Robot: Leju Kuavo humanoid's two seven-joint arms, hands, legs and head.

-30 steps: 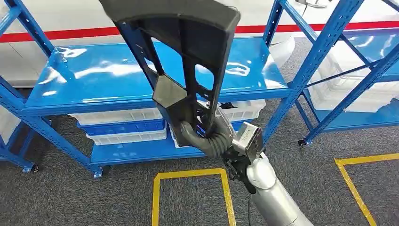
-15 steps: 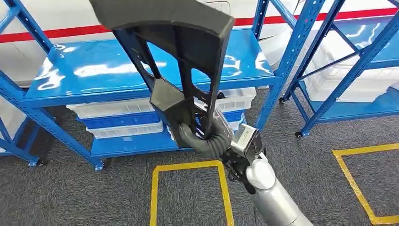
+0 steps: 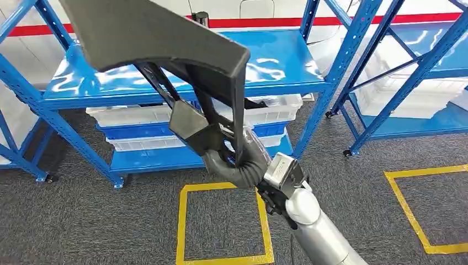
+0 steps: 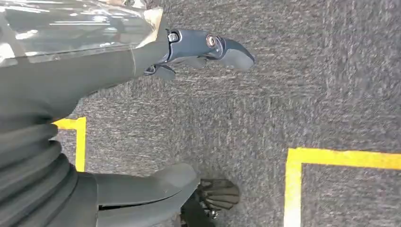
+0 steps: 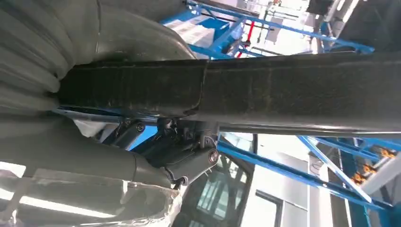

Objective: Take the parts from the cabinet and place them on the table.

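A blue rack (image 3: 60,130) with a bare glossy shelf (image 3: 110,83) is standing across the middle of the head view, white and blue bins (image 3: 141,135) stacked beneath it. Before it, a large black part (image 3: 165,49) is riding high in front of the camera, its broad curved top tilted over the shelf and its ribbed stem running down into the robot's right hand (image 3: 240,160). That hand is wrapping its fingers tightly around the part's lower end, the right wrist view showing the black bar (image 5: 265,90) clamped across the palm. Below it, yellow floor markings (image 3: 223,221) are framing grey carpet, and a second blue rack (image 3: 397,77) is standing at far right. The left hand (image 4: 142,189) is hanging over the carpet with its fingers apart, holding nothing.

The part appears to be off the cabinet and in transit, so the carrying step looks to be under way. No table is showing here; the next move likely calls for turning toward one, keeping the tall part clear of the rack uprights, then lowering it flat before loosening the grasp.
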